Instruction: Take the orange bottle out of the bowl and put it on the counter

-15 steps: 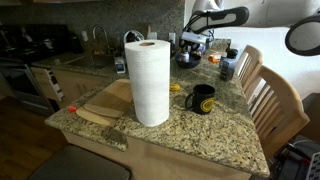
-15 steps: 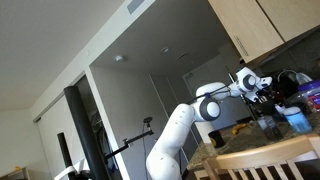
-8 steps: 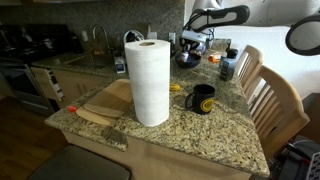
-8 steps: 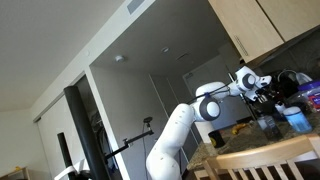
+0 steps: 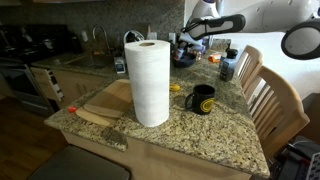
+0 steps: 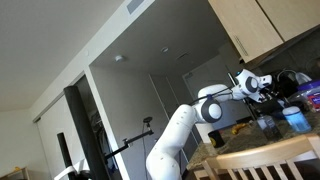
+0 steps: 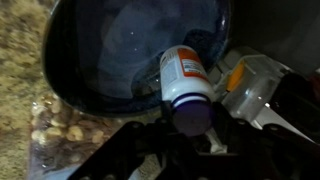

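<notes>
In the wrist view the bottle [image 7: 183, 78], white with an orange label and a dark purple cap, stands over the dark grey bowl [image 7: 110, 50]. Its cap sits between my gripper's [image 7: 190, 120] dark fingers [image 7: 157, 137], which look closed on it. In an exterior view the gripper [image 5: 186, 42] hangs just over the bowl [image 5: 186, 59] at the far end of the granite counter [image 5: 200, 135]; the bottle is too small to make out there. In the low exterior view the gripper [image 6: 262, 90] shows at the arm's end and the bowl is hidden.
A tall paper towel roll [image 5: 150, 80] stands mid-counter beside a wooden cutting board [image 5: 108, 100]. A black mug [image 5: 203, 98] sits to its right. A bluish bottle [image 5: 227, 68] and wooden chairs [image 5: 265, 95] are at the right. A pale container [image 7: 248, 85] lies beside the bowl.
The arm has swung a little to the left and tilted over the bowl. The towel roll, cutting board and mug have not moved.
</notes>
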You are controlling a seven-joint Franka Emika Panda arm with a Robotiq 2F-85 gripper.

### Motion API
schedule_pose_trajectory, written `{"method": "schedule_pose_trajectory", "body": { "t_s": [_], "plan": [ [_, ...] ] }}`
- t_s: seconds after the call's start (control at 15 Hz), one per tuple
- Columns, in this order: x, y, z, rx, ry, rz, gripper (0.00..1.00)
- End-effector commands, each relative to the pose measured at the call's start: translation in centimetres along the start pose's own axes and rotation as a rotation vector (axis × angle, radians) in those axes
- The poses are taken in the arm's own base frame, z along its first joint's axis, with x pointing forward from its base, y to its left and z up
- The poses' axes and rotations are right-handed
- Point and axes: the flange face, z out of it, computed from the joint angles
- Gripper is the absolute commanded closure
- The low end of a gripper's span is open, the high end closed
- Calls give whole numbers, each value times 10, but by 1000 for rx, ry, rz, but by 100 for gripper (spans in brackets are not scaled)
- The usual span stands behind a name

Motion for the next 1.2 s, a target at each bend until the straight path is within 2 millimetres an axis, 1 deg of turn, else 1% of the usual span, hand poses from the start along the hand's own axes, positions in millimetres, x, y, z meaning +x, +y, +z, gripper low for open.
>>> {"method": "schedule_pose_trajectory", "body": {
  "t_s": [0.0,0.07,0.13,0.33,0.47,0.6,0.67,0.73,0.93,1.13],
  "plan": [
    [7,-56,-69,148,117,-83,81],
    [7,-73,-89,202,139,-110,81],
    [6,-92,-114,254,155,-142,81],
    [-1,-145,-195,388,213,-249,81],
    [-15,-178,-248,455,214,-325,81],
    [-23,-195,-283,493,221,-347,81],
    [-22,-200,-302,486,252,-365,81],
    [-22,-205,-314,464,352,-419,81],
    [-14,-205,-340,407,462,-516,81],
    [-5,-200,-354,331,544,-631,81]
  ]
}}
